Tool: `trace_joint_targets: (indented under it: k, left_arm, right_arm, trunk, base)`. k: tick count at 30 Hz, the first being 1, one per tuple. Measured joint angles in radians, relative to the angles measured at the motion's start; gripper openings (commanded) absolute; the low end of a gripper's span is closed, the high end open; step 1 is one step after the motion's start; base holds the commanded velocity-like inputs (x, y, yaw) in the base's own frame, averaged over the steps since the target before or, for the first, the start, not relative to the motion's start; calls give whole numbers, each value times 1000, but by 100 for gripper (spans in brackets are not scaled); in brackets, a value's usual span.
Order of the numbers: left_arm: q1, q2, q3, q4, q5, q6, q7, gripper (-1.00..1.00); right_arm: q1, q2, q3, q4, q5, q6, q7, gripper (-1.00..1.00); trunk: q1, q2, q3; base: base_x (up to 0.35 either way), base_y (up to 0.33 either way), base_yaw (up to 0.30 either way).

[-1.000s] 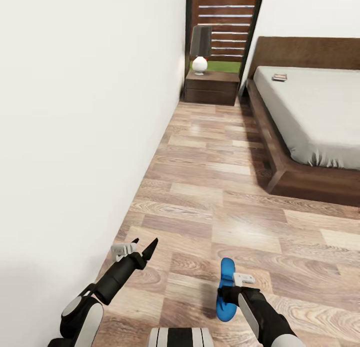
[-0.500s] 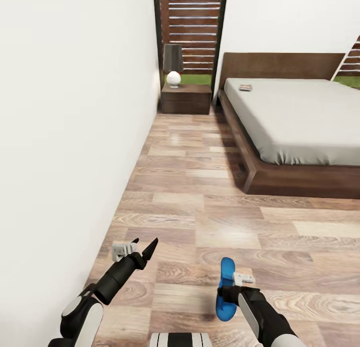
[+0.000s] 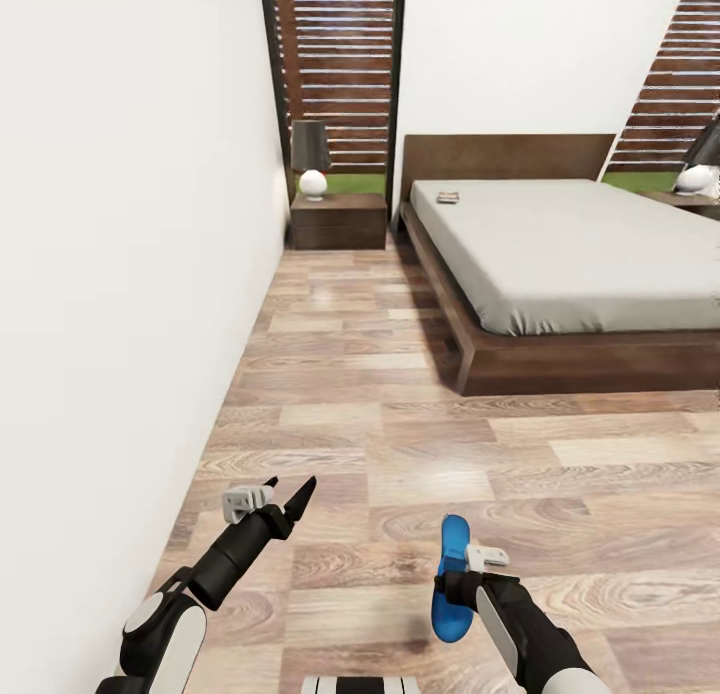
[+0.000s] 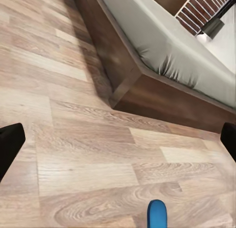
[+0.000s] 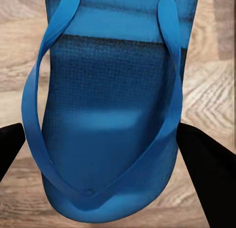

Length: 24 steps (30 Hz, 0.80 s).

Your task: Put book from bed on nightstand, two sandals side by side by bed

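My right gripper (image 3: 460,577) is shut on a bright blue sandal (image 3: 451,572), held on edge just above the wood floor. In the right wrist view the sandal (image 5: 113,119) sits between the black fingers (image 5: 209,169). My left gripper (image 3: 290,486) is open and empty beside the left wall; its wrist view catches the sandal's tip (image 4: 157,214) and the bed's corner (image 4: 137,85). Far ahead lies the bed (image 3: 560,244). The book (image 3: 447,197) rests on it near the headboard. A nightstand (image 3: 338,221) stands left of the bed.
A white wall (image 3: 120,274) runs close along my left. A dark-shaded lamp (image 3: 311,159) stands on the left nightstand. A second nightstand (image 3: 690,201) with a lamp shows at the far right. Open plank floor (image 3: 400,394) stretches between me and the bed.
The whole view has shifted: bed and nightstand now sit further left and lower in the picture, and the far side's nightstand has come into view. Both arms keep their pose, sandal still held.
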Motion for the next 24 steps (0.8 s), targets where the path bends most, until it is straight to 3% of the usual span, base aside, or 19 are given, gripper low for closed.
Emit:
trace_joint_targets:
  k: [12,24]
  left_arm:
    - [0,-1,0,8,-1,-2,3,100]
    - [0,-1,-1,26,-2,-4,3,100]
  right_arm:
    - [0,0,0,-2,0,0,0,-100]
    - [0,-2,-2,1,-5,0,-1,-100]
  trunk:
    - [-5,3,46]
    - [-11,6,93]
  base:
    - [0,0,-9]
    - [0,0,-253]
